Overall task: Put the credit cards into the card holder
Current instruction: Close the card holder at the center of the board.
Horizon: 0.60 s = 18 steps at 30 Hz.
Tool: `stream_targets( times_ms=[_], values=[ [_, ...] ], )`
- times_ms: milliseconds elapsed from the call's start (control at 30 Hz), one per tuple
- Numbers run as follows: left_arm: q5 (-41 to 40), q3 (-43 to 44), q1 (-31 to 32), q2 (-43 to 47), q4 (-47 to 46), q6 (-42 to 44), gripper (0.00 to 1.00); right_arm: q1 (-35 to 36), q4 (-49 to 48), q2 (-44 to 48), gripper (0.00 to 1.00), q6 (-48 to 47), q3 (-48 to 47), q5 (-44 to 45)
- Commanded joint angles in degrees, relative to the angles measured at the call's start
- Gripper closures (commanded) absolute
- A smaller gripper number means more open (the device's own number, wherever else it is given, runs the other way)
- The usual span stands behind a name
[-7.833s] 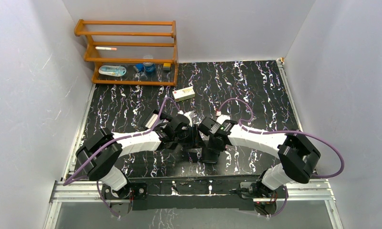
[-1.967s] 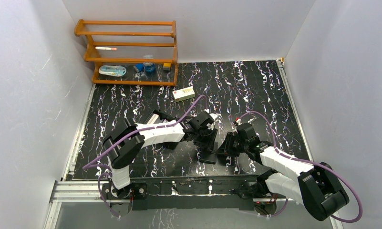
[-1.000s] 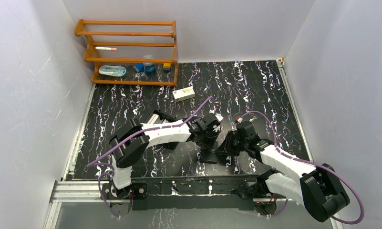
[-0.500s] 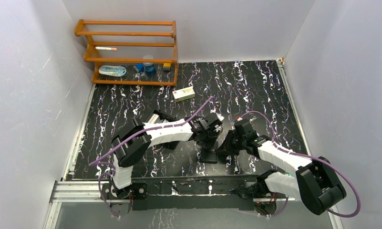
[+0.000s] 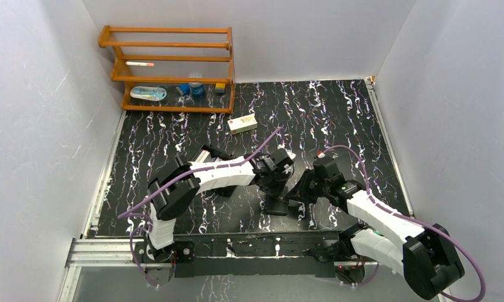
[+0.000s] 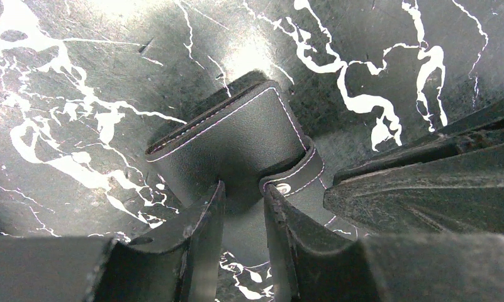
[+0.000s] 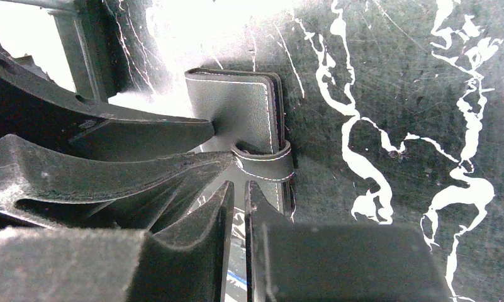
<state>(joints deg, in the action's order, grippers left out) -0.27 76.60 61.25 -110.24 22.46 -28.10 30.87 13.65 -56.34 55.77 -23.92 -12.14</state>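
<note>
The card holder (image 5: 275, 206) is a black stitched wallet lying closed and flat on the marbled table, its snap tab (image 6: 287, 186) wrapped over one edge. My left gripper (image 6: 244, 187) stands over its middle, jaws a narrow gap apart, tips on the cover (image 6: 230, 138), clamping nothing. My right gripper (image 7: 238, 184) comes from the right (image 5: 297, 192). It shows only a thin slit between its fingers, tips on the card holder (image 7: 236, 107) just short of the tab (image 7: 265, 162). The credit cards are hidden.
A wooden rack (image 5: 167, 69) with small items stands at the back left. A cream carton (image 5: 243, 123) lies behind the grippers. A dark box (image 5: 201, 155) sits partly under the left arm. White walls close in on three sides.
The right gripper's jaws have narrowed to a slit and its arm has swung slightly at the wallet. The left gripper has moved down and sideways, its jaws narrowing a little; the card holder has stayed where it was.
</note>
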Motion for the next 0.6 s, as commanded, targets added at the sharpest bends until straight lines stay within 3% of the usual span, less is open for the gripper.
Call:
stream_targets(
  times_ms=[0,567],
  values=[
    [-2.2,-0.4,0.4,-3.7,0.2,0.2,0.71,0.5,-0.9,0.1,0.80,1.6,-2.5,-0.1],
    [-2.3,-0.2,0.5,-3.7,0.6,-0.4,0.70,3.0,-6.5,-7.9,0.79,2.6,-3.0,3.8]
  ],
)
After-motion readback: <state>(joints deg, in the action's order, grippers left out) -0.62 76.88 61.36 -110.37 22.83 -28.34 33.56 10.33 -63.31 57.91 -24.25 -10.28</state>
